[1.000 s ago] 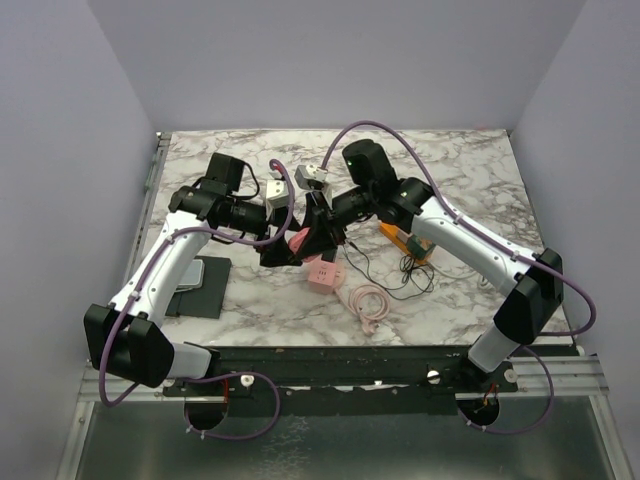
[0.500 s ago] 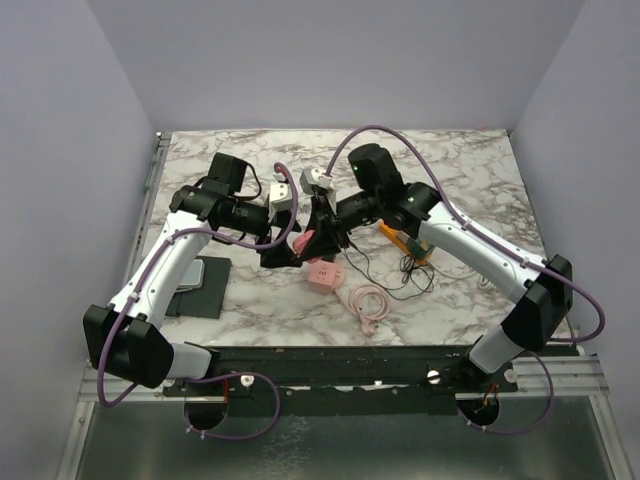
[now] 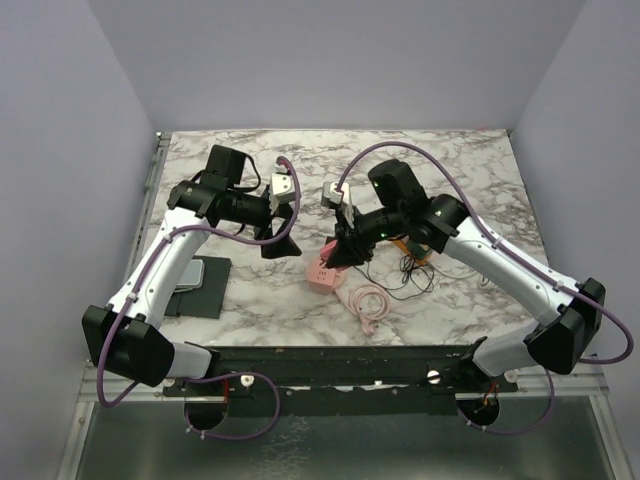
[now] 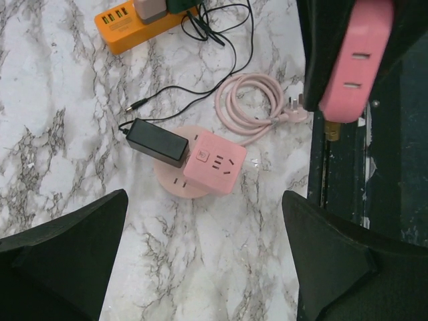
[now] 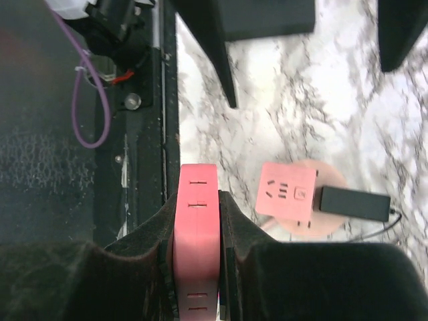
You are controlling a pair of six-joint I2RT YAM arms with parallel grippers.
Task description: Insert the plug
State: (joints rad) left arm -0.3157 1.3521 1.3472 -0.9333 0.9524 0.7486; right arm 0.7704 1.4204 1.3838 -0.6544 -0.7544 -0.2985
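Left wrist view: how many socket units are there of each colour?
Pink: 2, the held pink strip and the pink cube socket.
Orange: 1, the orange strip.
Total: 3.

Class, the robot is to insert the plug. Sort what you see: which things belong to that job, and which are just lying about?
Likely for the job: pink power strip, clamped in the right gripper; pink cable's plug; pink cube socket.
Lying about: orange power strip; black adapter; dark mat.
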